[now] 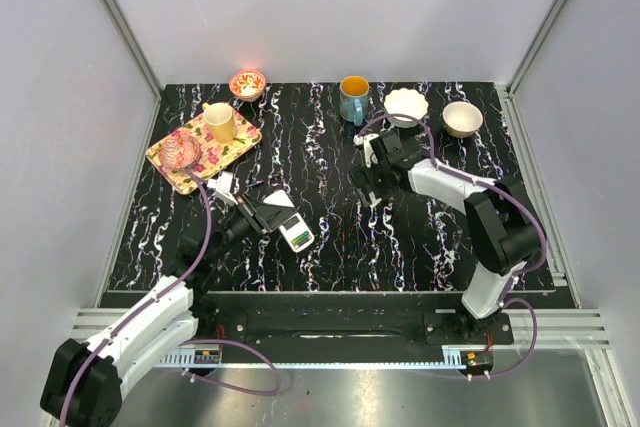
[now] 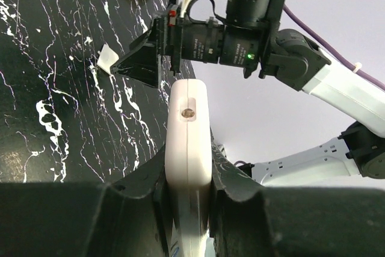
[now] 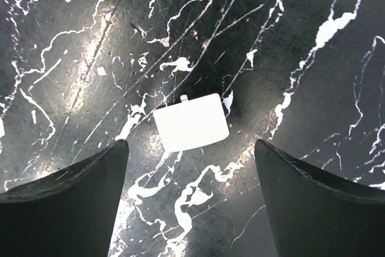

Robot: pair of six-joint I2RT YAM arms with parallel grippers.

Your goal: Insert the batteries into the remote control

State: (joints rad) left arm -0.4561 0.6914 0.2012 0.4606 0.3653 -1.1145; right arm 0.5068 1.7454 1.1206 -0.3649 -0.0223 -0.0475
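Note:
My left gripper (image 1: 262, 215) is shut on the remote control (image 1: 295, 232), a flat white rectangle held just above the table left of centre. In the left wrist view the remote control (image 2: 187, 130) stands edge-on with the left gripper (image 2: 187, 176) pinching its two sides. A greenish strip shows in its upturned face (image 1: 297, 238); the batteries I cannot make out for sure. My right gripper (image 1: 370, 185) hangs open over the table's middle. Below the right gripper (image 3: 191, 161), between its spread fingers, a small white cover plate (image 3: 191, 121) lies flat on the table, untouched.
A floral tray (image 1: 232, 150) at the back left carries a yellow cup (image 1: 220, 122) and a pink glass dish (image 1: 183, 147). Along the back stand a red bowl (image 1: 247, 83), a blue mug (image 1: 353, 99), a white bowl (image 1: 405, 105) and a beige bowl (image 1: 462, 118).

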